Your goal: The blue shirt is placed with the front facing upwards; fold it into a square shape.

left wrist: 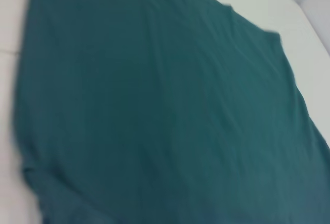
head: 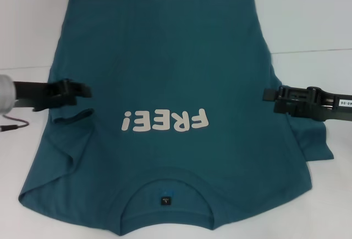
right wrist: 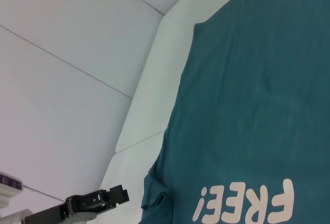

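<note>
The blue shirt (head: 165,68) lies front up on the white table, its collar (head: 165,195) nearest me and the cream "FREE!" lettering (head: 165,121) across the chest. My left gripper (head: 88,90) reaches in at a slant over the shirt's left edge, just above a small fold in the cloth (head: 71,115). Opposite it, my right gripper (head: 267,97) sits at the shirt's right edge, above the right sleeve (head: 316,145). The left wrist view is filled by the shirt (left wrist: 154,110). In the right wrist view, the shirt (right wrist: 247,105) and the left gripper (right wrist: 122,194) show farther off.
The white table (head: 308,19) extends past the shirt on both sides and beyond the hem. A thin dark cable (head: 14,123) hangs by my left arm. White wall panels (right wrist: 62,80) stand behind the table.
</note>
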